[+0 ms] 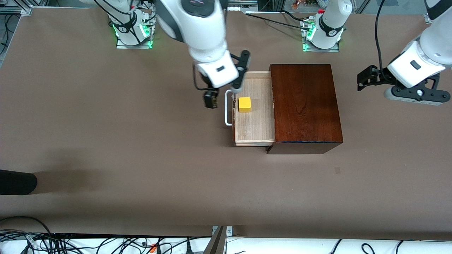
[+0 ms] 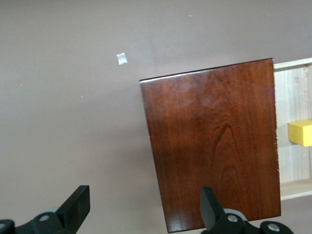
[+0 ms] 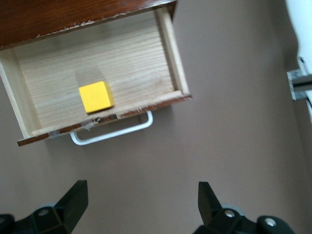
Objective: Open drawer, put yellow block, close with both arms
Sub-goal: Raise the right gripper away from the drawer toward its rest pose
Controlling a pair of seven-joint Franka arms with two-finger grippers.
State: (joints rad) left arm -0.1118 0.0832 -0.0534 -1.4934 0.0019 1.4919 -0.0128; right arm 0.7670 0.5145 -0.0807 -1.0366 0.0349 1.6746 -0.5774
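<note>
Lying in open drawer (image 1: 255, 123): yellow block (image 1: 244, 104); no writing legible.

The scene is lit evenly and brightly from overhead; soft, diffuse shadows are cast on the brown table (image 1: 106, 141), the largest lying beside the black cylinder at the front view's left edge. A pale sheen is seen on the glossy wooden box (image 2: 214, 141) in the left wrist view. Green glow is noted at the arm bases (image 1: 134, 35); the wrist views are slightly soft.
</note>
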